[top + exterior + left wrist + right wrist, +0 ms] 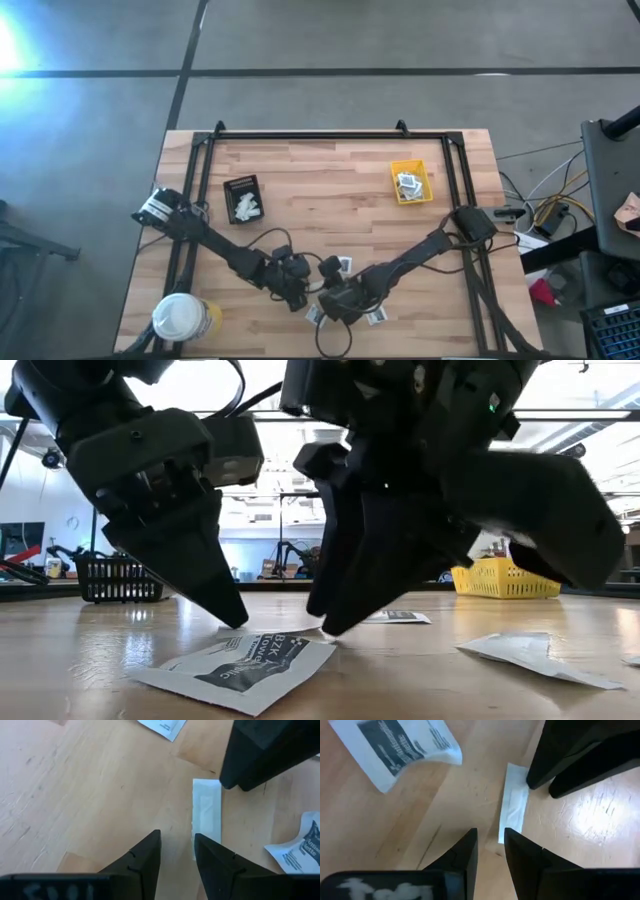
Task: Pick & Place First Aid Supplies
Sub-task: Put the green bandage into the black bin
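A narrow pale strip (206,812) (514,805) lies flat on the wood between my two grippers. My left gripper (177,847) (296,287) points down at one end of it, open by a narrow gap. My right gripper (490,842) (335,300) points down at the other end, also narrowly open. Both sets of fingertips reach table level in the low view (235,620) (328,628). White square packets with dark centres lie flat around them (240,665) (395,747) (300,850) (345,265). My left gripper comes from above, and one fingertip (207,852) covers the strip's end (200,832); the other finger stands beside it on bare wood. I cannot tell whether it touches. My right gripper has one fingertip (517,845) over the strip's opposite end (507,827); touch cannot be told.
A black tray (243,198) and a small yellow bin (412,182) hold packets toward the far side. A round white-lidded yellow tub (183,318) stands at the near left corner. More packets lie by the near edge (378,315) (530,650).
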{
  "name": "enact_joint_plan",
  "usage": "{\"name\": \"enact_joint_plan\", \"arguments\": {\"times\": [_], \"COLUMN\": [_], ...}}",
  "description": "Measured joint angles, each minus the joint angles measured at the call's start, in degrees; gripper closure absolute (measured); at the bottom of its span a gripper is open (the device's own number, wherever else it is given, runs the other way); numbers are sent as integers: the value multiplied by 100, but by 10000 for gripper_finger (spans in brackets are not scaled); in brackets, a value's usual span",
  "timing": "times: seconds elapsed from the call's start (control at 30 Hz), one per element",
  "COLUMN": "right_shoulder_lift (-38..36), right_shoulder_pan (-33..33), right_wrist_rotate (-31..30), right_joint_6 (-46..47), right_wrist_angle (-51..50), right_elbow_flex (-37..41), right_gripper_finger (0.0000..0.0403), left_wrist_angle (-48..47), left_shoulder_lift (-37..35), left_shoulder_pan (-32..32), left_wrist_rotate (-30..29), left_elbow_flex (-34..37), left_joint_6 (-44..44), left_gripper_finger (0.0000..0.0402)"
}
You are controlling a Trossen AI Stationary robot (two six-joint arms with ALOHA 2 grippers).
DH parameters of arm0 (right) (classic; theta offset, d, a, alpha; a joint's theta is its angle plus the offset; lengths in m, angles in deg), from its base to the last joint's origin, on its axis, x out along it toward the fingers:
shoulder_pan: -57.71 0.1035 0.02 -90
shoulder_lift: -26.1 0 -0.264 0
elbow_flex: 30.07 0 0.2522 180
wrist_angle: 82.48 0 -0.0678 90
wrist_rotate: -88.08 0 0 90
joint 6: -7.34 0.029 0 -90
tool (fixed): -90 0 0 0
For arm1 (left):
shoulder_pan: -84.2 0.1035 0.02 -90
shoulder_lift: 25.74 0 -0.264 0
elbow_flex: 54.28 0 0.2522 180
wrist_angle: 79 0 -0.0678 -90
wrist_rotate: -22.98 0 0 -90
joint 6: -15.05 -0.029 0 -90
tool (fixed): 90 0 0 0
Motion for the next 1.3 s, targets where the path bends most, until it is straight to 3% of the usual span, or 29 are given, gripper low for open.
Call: {"name": "enact_joint_plan", "arguments": {"times": [0.87, 1.3], "right_shoulder_lift": [62, 171], "right_shoulder_pan": [-124, -125], "right_wrist_rotate": [-35, -1104], "right_joint_6": [-925, -932], "right_wrist_angle": [368, 360], "right_elbow_flex": [148, 169], "right_gripper_finger": [307, 333], "left_wrist_angle": [-264, -286], "left_shoulder_lift": [290, 292], "left_shoulder_pan": [11, 20], "left_wrist_rotate": [259, 376], "left_elbow_flex": [-15, -10], "left_joint_6": [850, 1003], "left_gripper_finger": [266, 267]}}
